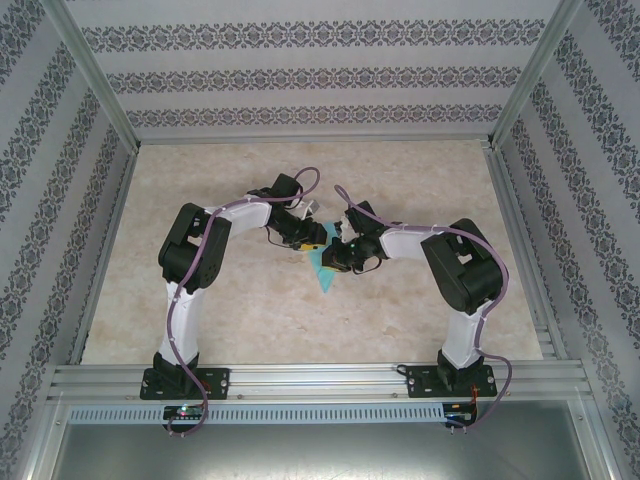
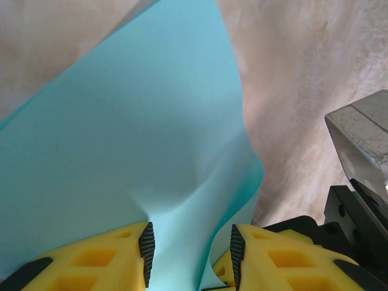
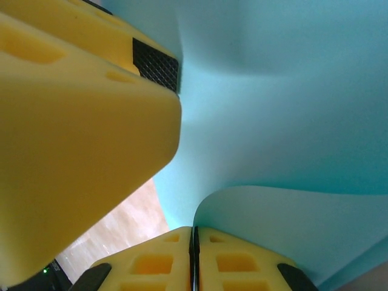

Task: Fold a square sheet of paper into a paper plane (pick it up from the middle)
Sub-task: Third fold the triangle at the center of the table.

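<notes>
Right wrist, smooth turquoise paper sheet (image 3: 291, 91) curling from pinched-shut yellow right gripper (image 3: 194, 230)

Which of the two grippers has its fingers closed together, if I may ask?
The right gripper; on the left gripper the fingers stand apart, paper between them.

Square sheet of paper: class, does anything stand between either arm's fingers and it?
Nothing visible does. The square sheet of paper runs between the parted fingers of the left gripper, and the right gripper is pinched shut on its curled edge.
</notes>
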